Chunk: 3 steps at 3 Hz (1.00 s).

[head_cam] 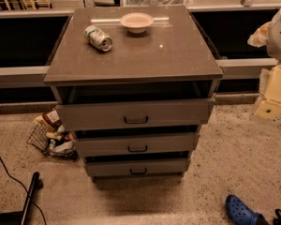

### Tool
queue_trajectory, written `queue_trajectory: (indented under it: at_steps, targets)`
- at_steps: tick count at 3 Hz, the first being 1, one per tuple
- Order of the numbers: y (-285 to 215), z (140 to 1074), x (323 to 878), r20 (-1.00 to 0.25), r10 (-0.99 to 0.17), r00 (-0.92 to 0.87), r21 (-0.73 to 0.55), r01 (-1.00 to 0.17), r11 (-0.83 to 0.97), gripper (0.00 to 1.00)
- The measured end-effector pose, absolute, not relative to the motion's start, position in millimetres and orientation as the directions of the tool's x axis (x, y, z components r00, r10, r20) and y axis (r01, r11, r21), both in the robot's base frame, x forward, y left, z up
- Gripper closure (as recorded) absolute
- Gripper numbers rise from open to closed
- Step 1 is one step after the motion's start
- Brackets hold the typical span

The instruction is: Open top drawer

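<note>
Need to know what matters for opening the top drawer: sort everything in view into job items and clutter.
Job: wide grey-brown top drawer with dark loop handle; pale gripper at the right edge.
Lying about: silver-green can on its side, pink round bowl, wire basket of packets, blue rubber clog.

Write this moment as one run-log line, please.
top drawer: shut | end effector: right edge of view, off the handle | cabinet top: can lying, bowl
</note>
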<state>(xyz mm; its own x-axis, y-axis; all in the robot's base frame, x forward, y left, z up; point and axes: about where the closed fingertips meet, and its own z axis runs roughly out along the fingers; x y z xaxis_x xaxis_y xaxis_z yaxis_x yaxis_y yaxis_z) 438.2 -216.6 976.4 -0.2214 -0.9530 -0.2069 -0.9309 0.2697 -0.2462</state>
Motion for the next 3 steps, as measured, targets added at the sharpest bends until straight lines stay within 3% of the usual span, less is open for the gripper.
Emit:
queue_trajectory:
  at_steps: [3]
  targets:
    - [-179, 919, 457, -0.138, -0.985, -0.101, -0.223, -0.966, 0.131, 0.00]
